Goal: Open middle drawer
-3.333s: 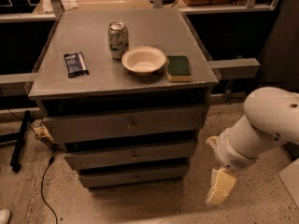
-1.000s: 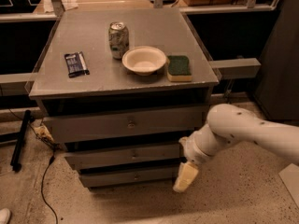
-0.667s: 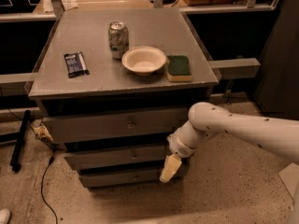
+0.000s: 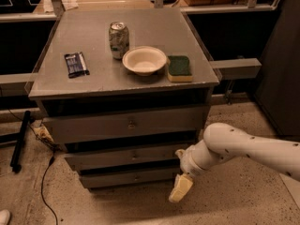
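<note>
Middle drawer (image 4: 117, 157): shut, knob untouched. Gripper (image 4: 180, 189): moved in from lower right to lower centre, below drawer's right end; aperture can't tell, nothing held, approach stage only

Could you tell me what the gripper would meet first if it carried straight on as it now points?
The gripper, by the bottom drawer's right end, points down and left. It would probably meet the floor first, just in front of that drawer, missing the middle drawer, though depth is unclear.
</note>
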Controlling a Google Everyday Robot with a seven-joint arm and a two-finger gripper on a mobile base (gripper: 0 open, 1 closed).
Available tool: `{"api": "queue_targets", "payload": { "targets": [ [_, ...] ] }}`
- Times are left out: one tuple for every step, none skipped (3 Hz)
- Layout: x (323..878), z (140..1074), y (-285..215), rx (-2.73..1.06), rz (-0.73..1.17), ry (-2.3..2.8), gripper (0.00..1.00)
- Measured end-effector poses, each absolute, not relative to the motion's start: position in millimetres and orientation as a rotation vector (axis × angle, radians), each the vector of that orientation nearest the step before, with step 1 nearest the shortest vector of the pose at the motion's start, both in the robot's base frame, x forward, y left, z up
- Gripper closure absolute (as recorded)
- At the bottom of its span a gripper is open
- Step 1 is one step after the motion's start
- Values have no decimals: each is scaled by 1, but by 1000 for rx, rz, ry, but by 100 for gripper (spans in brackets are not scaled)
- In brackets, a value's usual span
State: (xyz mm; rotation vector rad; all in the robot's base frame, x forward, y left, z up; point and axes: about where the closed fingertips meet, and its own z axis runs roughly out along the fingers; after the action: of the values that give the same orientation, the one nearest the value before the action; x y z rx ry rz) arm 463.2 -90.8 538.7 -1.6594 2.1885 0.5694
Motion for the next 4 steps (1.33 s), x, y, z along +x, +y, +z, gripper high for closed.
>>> {"api": "queue_targets", "payload": {
  "targets": [
    [464, 537, -89, -1648, 575, 2190, 0],
    [476, 523, -81, -1562, 598, 2196, 0],
    [491, 517, -74, -1525, 590, 2182, 0],
    [501, 513, -68, -1511, 578, 2167, 0]
  ]
}}
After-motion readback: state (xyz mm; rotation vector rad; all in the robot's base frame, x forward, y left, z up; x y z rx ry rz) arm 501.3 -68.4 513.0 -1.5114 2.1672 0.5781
